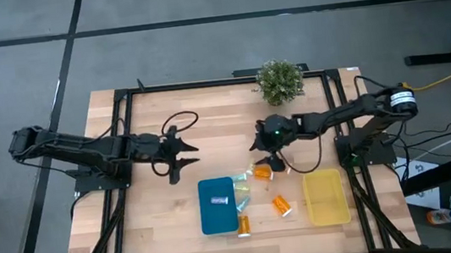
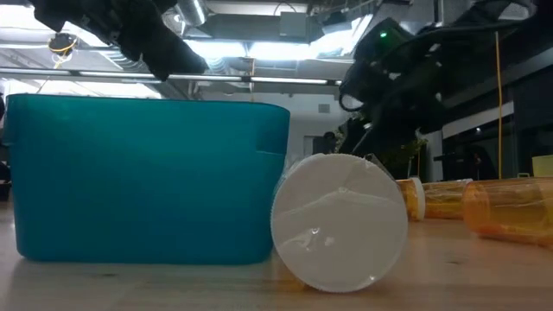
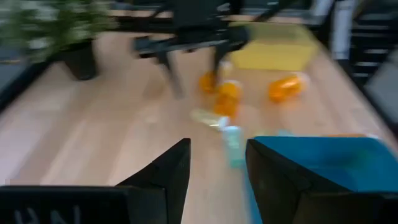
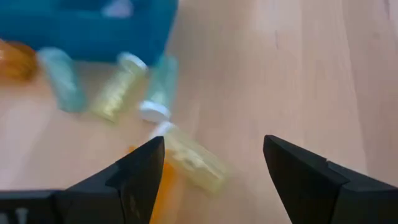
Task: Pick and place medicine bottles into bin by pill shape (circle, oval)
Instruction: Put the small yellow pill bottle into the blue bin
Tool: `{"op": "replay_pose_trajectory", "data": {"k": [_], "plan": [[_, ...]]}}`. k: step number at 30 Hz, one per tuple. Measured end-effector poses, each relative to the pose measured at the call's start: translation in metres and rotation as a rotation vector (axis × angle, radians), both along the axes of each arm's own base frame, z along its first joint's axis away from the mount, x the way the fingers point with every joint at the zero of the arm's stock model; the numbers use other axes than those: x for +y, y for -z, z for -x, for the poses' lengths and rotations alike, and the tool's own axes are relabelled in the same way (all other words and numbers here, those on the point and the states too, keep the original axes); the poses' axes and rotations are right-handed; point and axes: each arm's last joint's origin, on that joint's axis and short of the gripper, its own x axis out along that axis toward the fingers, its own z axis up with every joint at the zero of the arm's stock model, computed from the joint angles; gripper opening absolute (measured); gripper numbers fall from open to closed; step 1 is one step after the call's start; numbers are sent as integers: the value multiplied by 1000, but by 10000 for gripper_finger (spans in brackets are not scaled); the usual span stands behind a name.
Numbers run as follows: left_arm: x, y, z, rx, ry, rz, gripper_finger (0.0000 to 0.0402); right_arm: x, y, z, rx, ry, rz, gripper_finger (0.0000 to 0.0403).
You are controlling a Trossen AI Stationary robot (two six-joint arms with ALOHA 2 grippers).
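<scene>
My right gripper (image 1: 270, 160) hangs over the cluster of medicine bottles between the two bins, its fingers spread wide with nothing between them. I judge this stance suits a descent onto one bottle: the jaws stand wide enough to straddle a bottle lying on its side. In the right wrist view, a pale yellow bottle (image 4: 193, 158) lies just ahead of my fingers (image 4: 140, 171), with further pale green and teal bottles (image 4: 163, 81) beyond it, near the corner of the blue bin (image 4: 93, 28).

My left gripper (image 1: 179, 155) waits above bare table, up-table and to the left of the blue bin (image 1: 219, 221). Its fingers stand slightly apart and grip nothing.

Containers:
- Blue bin: holds one small pale object (image 1: 219, 200), probably a bottle; I cannot tell its kind.
- Yellow bin (image 1: 326, 198): I see nothing in it.

Bottles still on the table:
- Three orange bottles (image 1: 281, 205) lie on their sides between the bins.
- One orange bottle (image 1: 243, 224) lies just beside the blue bin's right edge.
- In the low view, a white cap (image 2: 339, 221) faces the camera, just beside the blue bin.

Judgement: sorting is at an early stage; most bottles remain outside the bins. Pill shape cannot be read from these views.
</scene>
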Motion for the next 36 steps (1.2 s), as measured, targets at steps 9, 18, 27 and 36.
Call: {"op": "replay_pose_trajectory", "data": {"k": [9, 18, 27, 36], "plan": [[7, 1, -1, -60, 5, 22, 147, -6, -2, -28, 275, -100, 148, 276], [7, 35, 9, -138, -2, 47, 147, -1, 9, -38, 320, -204, 160, 276], [6, 62, 20, -125, -27, 140, 147, 13, 18, -45, 285, -267, 185, 276], [-4, 76, 31, -199, -2, 148, 147, 16, 31, -48, 314, -285, 167, 240]]}}
